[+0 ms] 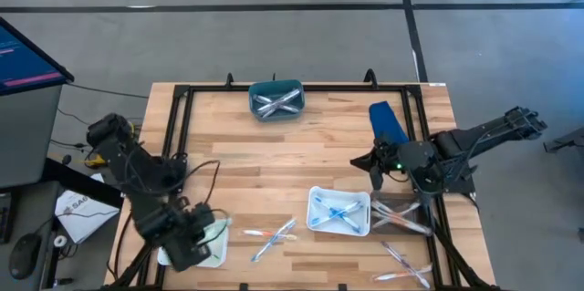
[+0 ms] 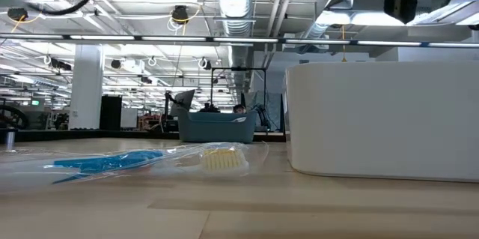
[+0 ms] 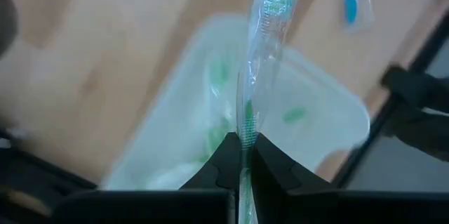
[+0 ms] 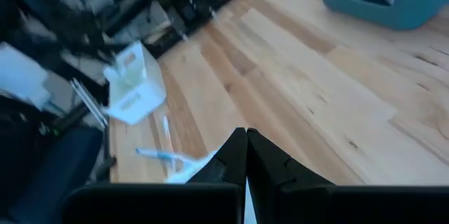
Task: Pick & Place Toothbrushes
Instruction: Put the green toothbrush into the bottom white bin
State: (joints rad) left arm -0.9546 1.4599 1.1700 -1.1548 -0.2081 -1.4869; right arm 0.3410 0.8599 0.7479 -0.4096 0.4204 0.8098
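Wood-slatted bench (image 1: pixel 274 191) in a large workshop hall carries four trays and loose toothbrushes.

Left jaws (image 3: pixel 242 155): clamped together on a wrapped green toothbrush (image 3: pixel 261 48), gripped near the handle end, with the bristle head pointing away from the wrist. The jaws hang over the pale tray (image 3: pixel 330 112) at the bench's front left corner; green pieces already lie inside it. Judged step: placement of a green brush into that tray.

Next move, as a judgement: lower the brush until it sits within the tray walls, then part the jaws. The brush is long relative to the tray, so it should be aligned with the tray's long side or it may rest on the rim.

Right jaws (image 4: pixel 245 155): closed together, holding nothing, waiting above the bench near its right edge.

Remaining stock: several toothbrushes (image 1: pixel 272 233) lie loose along the front edge, more at the front right corner (image 1: pixel 406 264). A white tray (image 1: pixel 315 202) holds blue brushes; a teal tray (image 1: pixel 276 99) at the rear edge holds pale ones.
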